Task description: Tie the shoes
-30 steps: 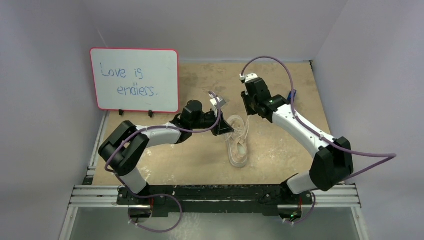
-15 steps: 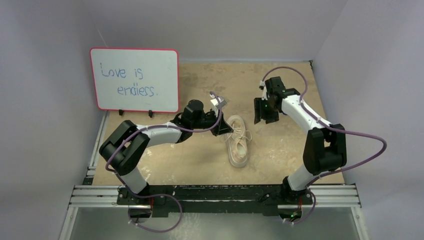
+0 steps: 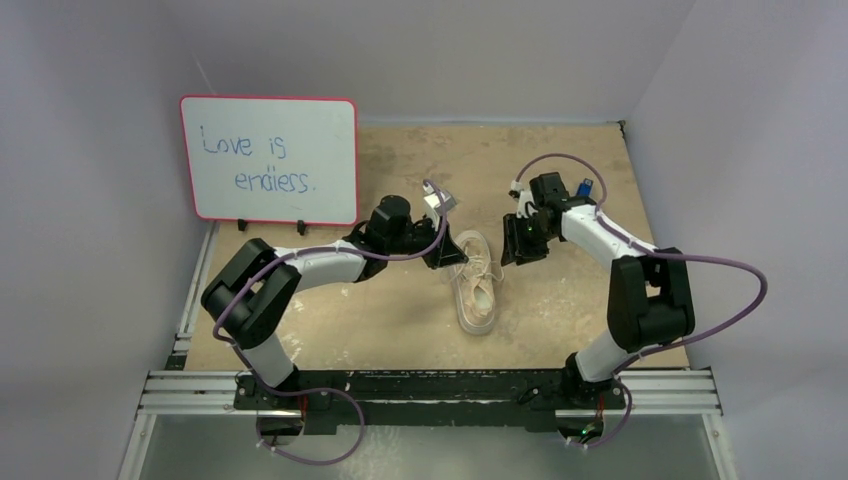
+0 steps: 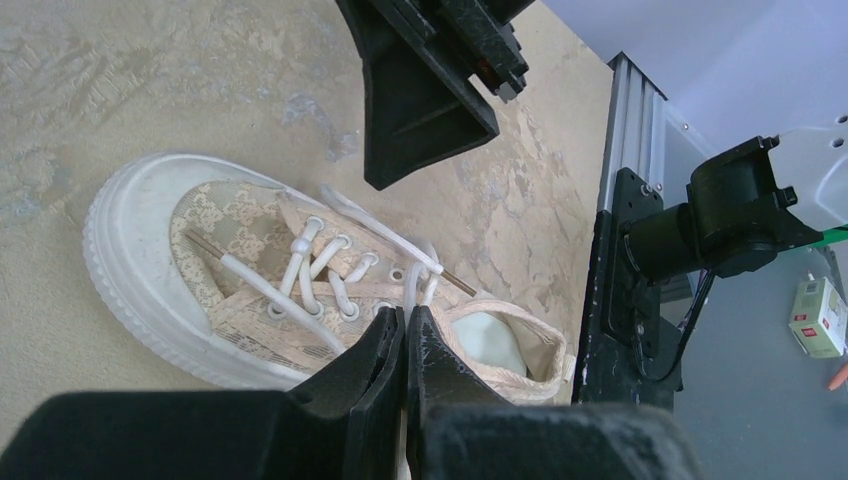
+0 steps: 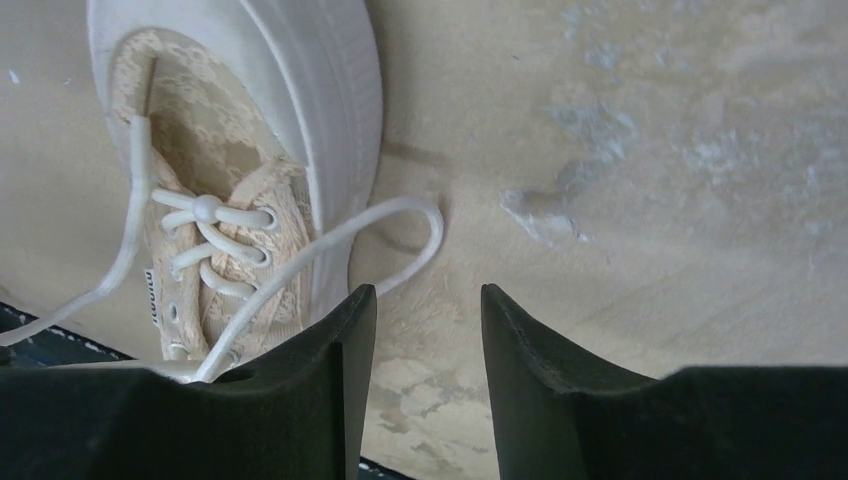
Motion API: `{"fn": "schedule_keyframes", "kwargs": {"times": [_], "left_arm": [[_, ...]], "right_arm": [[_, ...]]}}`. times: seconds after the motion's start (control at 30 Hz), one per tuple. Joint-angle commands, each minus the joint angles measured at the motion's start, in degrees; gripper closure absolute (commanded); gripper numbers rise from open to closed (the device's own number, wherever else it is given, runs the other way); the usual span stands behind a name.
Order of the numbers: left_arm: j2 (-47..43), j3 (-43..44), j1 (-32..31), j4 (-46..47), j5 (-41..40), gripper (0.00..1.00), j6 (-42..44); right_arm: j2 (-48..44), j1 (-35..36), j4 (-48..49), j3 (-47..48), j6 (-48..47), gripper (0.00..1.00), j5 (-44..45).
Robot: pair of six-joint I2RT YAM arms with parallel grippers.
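The pale pink-beige sneaker [image 3: 476,288] lies on the board between the arms, with loose white laces [image 4: 330,262]. My left gripper [image 3: 449,256] is at the shoe's left side. In the left wrist view its jaws [image 4: 406,318] are shut, and a white lace strand from the top eyelets runs down between them. My right gripper [image 3: 514,247] is open just right of the shoe, low over the board. In the right wrist view its open jaws [image 5: 428,305] hover beside the shoe [image 5: 300,110], with a lace loop [image 5: 425,222] lying on the board just ahead of them.
A whiteboard [image 3: 268,158] with a red frame stands at the back left. Grey walls close in both sides and the back. A metal rail [image 3: 430,390] runs along the near edge, also in the left wrist view [image 4: 625,180].
My right gripper has swung away from the shoe, then come down and in to its right side. The left gripper and the shoe have barely moved.
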Motion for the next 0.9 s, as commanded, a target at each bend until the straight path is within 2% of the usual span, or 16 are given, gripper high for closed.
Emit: {"fn": "schedule_keyframes", "kwargs": {"times": [0.0,0.2,0.33,0.37,0.47,0.53,0.57,0.7,0.87], "left_arm": [[-0.45,2.56,0.35,0.38,1.02,1.00,1.48],[-0.64,2.60,0.50,-0.86,0.85,1.00,2.23],[-0.58,2.90,0.70,-1.07,0.86,1.00,2.03],[-0.55,2.93,0.76,-1.07,0.72,1.00,1.94],[-0.50,2.76,0.71,-0.51,0.83,1.00,1.68],[-0.22,2.63,0.72,0.09,1.24,1.00,1.74],[0.06,2.59,0.71,0.15,1.42,1.00,1.86],[0.78,1.69,0.76,2.91,2.47,1.00,0.07],[0.77,0.30,0.79,9.41,1.69,1.00,-5.24]], "right_arm": [[1.95,0.76,5.59,-0.50,-7.18,0.54,-5.03],[5.64,2.71,7.23,0.90,-8.10,0.51,-7.35],[7.97,5.13,8.89,1.29,-7.69,0.53,-0.32],[7.94,5.73,9.93,0.84,-6.69,0.58,3.83],[6.43,6.06,13.47,-1.27,-3.77,0.79,7.85],[4.32,5.92,11.48,-1.73,-1.20,0.96,7.94],[2.94,5.69,9.45,-1.08,-1.01,1.00,8.24],[-3.62,5.62,4.36,-1.02,-1.98,1.00,0.44],[-11.77,5.59,3.25,-3.21,0.69,1.00,-8.57]]}}
